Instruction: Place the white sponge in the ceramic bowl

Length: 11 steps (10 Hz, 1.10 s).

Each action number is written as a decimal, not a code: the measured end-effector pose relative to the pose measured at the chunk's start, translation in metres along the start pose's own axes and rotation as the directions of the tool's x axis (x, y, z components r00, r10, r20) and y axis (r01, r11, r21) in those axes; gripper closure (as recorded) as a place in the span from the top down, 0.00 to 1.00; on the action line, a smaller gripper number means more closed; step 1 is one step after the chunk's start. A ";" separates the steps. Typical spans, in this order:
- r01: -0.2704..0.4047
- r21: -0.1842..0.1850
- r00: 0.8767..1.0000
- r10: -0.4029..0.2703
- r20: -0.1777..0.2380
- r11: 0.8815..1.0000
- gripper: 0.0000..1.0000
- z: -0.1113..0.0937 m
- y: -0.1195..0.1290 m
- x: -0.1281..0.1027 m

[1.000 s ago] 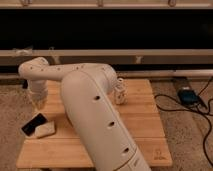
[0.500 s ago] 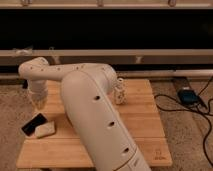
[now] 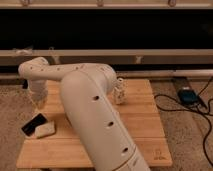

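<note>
pincer (image 3: 39,100) hangs at the end of the arm (image 3: 95,115) over the left part of the bench (image 3: 150,125), above and apart from the white sponge (image 3: 45,130). whether it is open or closed cannot be told. nothing is seen held in it. the sponge lies on the bench near the front left corner, touching or just beside the black phone (image 3: 33,123).

risks, as judged: the phone is so close that a descent slightly off line could land on it or nudge both items. a soft block may squash and slip from a shallow grip. the small white bottle (image 3: 119,92) stands close to the arm and could be knocked in a sweep.

obscured: the arm covers the bench centre. the ceramic bowl is not in view and may lie behind the arm, so the carry path cannot be checked. cables (image 3: 200,107) at right run out of frame.
</note>
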 end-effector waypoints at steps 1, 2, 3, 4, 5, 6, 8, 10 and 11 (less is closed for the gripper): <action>0.044 0.010 0.999 -0.044 -0.011 0.999 0.09 0.004 0.010 0.002; 0.098 0.025 0.995 -0.098 -0.029 0.995 0.09 0.011 0.027 0.009; 0.143 0.040 0.989 -0.142 -0.044 0.989 0.07 0.017 0.043 0.016; 0.186 0.056 0.981 -0.183 -0.059 0.981 0.02 0.021 0.058 0.023; 0.232 0.077 0.971 -0.227 -0.076 0.970 0.00 0.028 0.075 0.032; 0.266 0.101 0.962 -0.258 -0.090 0.959 0.05 0.033 0.087 0.041; 0.299 0.134 0.952 -0.287 -0.103 0.945 0.22 0.039 0.094 0.059; 0.299 0.157 0.952 -0.284 -0.113 0.941 0.42 0.043 0.088 0.085; 0.284 0.167 0.957 -0.267 -0.114 0.944 0.50 0.045 0.079 0.095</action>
